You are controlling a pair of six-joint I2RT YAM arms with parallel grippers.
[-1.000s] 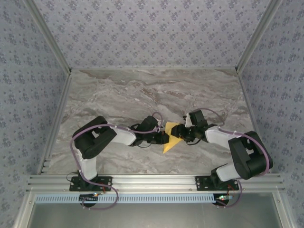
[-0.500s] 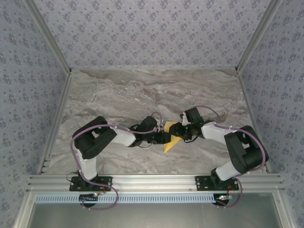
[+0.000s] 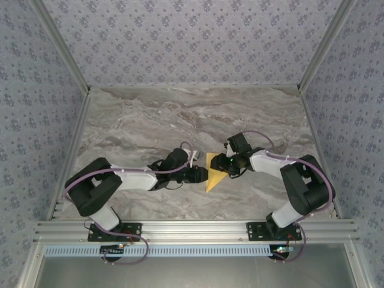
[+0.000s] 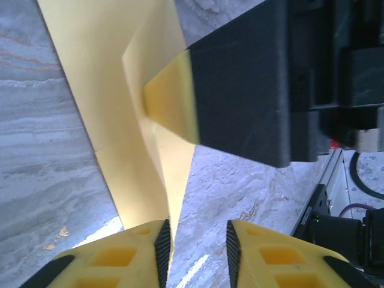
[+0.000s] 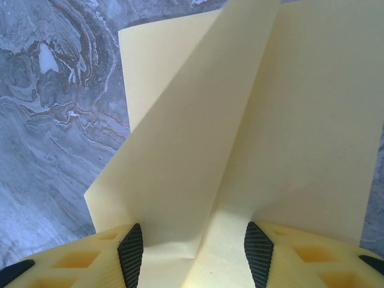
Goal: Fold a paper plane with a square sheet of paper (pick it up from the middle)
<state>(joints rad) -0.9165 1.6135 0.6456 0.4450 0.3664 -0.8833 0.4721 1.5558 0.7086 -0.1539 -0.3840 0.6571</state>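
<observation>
The square sheet of paper (image 3: pixel 213 172) lies on the marble table between the two arms, folded into a yellow-orange shape that tapers to a point near me. In the left wrist view the paper (image 4: pixel 114 72) shows a raised crease, and its narrow end runs along the inner pad of one finger. My left gripper (image 4: pixel 197 240) is open, with bare marble in the gap. My right gripper (image 5: pixel 193 240) stands open and low over the paper (image 5: pixel 288 120), a folded flap and crease lying between its fingers. One right fingertip (image 4: pixel 171 99) touches the paper's crease.
The marble table (image 3: pixel 150 120) is walled by aluminium rails (image 3: pixel 192 228) at the front and patterned panels on three sides. Both arms reach inward and nearly meet at mid-table. A black unit with a green light (image 4: pixel 318 219) sits beyond the paper.
My left gripper opened and released the paper, and the left arm rose. The right gripper shifted left over the paper and spread slightly wider.
</observation>
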